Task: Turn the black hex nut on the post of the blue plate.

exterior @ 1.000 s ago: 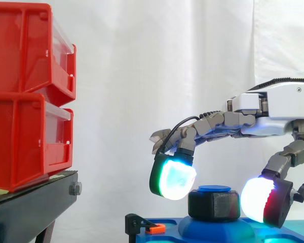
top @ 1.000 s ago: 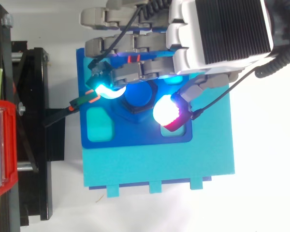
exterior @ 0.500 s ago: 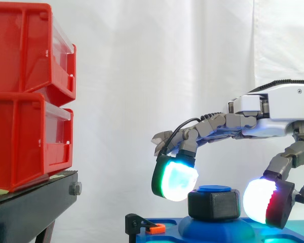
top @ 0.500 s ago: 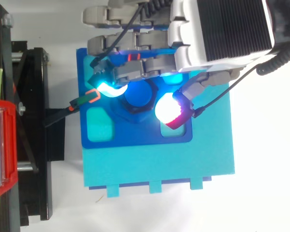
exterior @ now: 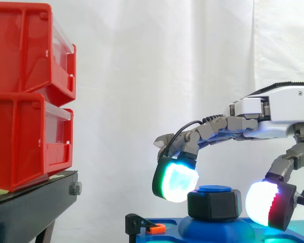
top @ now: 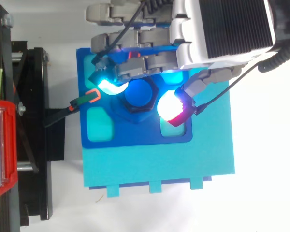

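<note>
Nearest the side camera lies a teal base board (top: 159,164), and on it sits the blue plate (top: 135,137) with 2 lighter recesses along its front edge. Behind these, at the middle of the plate, stands the blue post (exterior: 214,189). The black hex nut (exterior: 214,204) sits around it, low on the post's wide foot.

The hand (exterior: 278,109) reaches in from the right above the nut, its fingers curled down round it at a narrow spread. A cyan-green fingertip pad (exterior: 176,182) lies at the nut's upper left corner. The thumb's white-and-red pad (exterior: 261,202) hangs just beside the nut's right face, and I cannot tell whether it touches. In the top view the 2 pads flank the nut, left and right.

An orange clip (top: 92,95) sits at the plate's left edge. Well apart to the left, 2 red bins (exterior: 25,96) are stacked on a black stand (exterior: 30,207), with the white curtain (exterior: 157,76) behind everything.
</note>
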Motion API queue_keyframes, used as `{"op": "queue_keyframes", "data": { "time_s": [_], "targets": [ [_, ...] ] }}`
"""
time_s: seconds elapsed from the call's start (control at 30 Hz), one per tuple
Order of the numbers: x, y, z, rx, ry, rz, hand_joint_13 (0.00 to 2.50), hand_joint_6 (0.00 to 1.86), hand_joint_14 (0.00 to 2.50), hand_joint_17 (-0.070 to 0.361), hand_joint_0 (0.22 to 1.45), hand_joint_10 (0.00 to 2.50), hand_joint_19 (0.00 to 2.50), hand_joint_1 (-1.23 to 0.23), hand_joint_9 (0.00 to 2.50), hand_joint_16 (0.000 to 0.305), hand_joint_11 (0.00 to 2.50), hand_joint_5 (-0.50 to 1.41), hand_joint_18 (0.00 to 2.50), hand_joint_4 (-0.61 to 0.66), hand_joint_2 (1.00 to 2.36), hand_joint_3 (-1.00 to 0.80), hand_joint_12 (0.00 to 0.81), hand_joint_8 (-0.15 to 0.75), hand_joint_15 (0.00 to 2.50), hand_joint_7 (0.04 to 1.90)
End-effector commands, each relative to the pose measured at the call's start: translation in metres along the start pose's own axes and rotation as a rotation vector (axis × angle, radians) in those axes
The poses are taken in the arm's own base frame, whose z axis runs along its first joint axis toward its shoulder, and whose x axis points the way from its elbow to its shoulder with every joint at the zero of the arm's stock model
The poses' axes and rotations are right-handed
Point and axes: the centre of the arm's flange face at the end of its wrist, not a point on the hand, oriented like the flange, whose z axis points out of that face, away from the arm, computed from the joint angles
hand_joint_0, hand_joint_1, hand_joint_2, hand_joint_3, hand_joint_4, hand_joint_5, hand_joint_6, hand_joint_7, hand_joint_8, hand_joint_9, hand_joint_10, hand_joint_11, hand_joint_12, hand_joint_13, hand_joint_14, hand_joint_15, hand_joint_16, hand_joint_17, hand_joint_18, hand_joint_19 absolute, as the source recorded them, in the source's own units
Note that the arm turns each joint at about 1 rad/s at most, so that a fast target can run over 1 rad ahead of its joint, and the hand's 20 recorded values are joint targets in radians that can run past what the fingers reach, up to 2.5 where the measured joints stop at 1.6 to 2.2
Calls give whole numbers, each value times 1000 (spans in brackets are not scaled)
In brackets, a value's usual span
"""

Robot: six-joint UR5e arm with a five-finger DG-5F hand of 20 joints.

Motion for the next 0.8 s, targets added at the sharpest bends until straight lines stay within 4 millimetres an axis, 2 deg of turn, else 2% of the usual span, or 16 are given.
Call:
{"op": "queue_keyframes", "data": {
  "time_s": [0.0, 0.77],
  "targets": [
    [1, 0, 0, 0, 4, 0, 59, 501, 0, 80, 448, 140, 244, -710, 48, 36, 403, -292, 152, 117, 1000, -500, 232, 19, 56, 856],
    [-1, -7, -4, 9, 1, 0, 60, 501, 1, 84, 428, 255, 249, -679, 34, 37, 334, -287, 164, 137, 1000, -500, 239, 30, 55, 859]
  ]
}}
